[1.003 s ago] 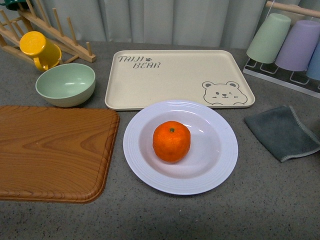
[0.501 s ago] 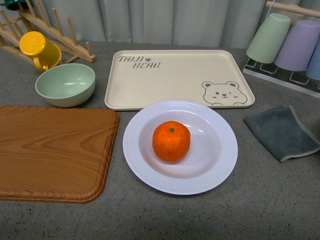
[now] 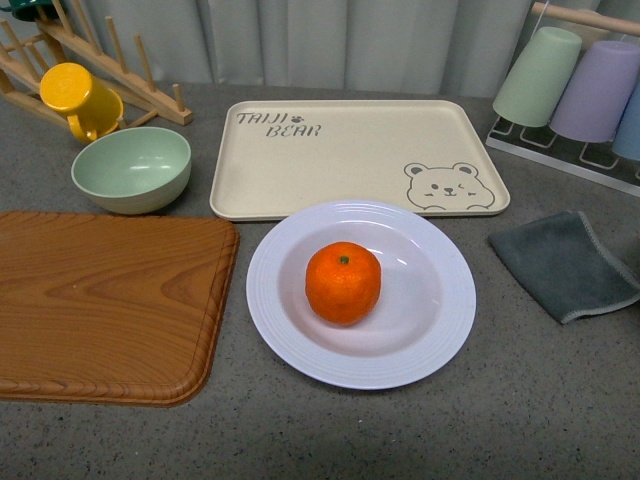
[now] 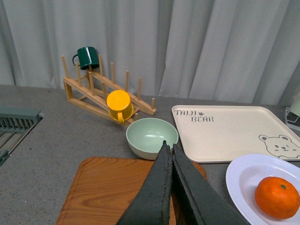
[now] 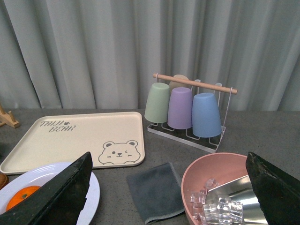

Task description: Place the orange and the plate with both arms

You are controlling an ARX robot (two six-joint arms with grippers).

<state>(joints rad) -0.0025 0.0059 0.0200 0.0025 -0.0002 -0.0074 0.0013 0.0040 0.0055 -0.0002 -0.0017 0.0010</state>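
Note:
The orange [image 3: 343, 283] sits in the middle of the pale lavender-white plate [image 3: 440, 330] on the grey counter, just in front of the beige bear tray [image 3: 350, 150]. Neither arm shows in the front view. In the left wrist view my left gripper [image 4: 168, 147] is shut and empty, raised above the wooden board [image 4: 108, 192], with the orange [image 4: 276, 197] and plate [image 4: 241, 178] off to its side. In the right wrist view my right gripper [image 5: 168, 161] is open wide and empty; the orange [image 5: 21, 197] and plate [image 5: 47, 176] show partly behind one finger [image 5: 65, 197].
A pale green bowl [image 3: 132, 168], a yellow mug [image 3: 78, 98] and a wooden rack [image 3: 110, 65] stand back left. The wooden board [image 3: 100, 300] lies left. A grey cloth [image 3: 565, 265] and a cup rack [image 3: 580, 90] are right. A pink bowl of ice [image 5: 220, 192] shows in the right wrist view.

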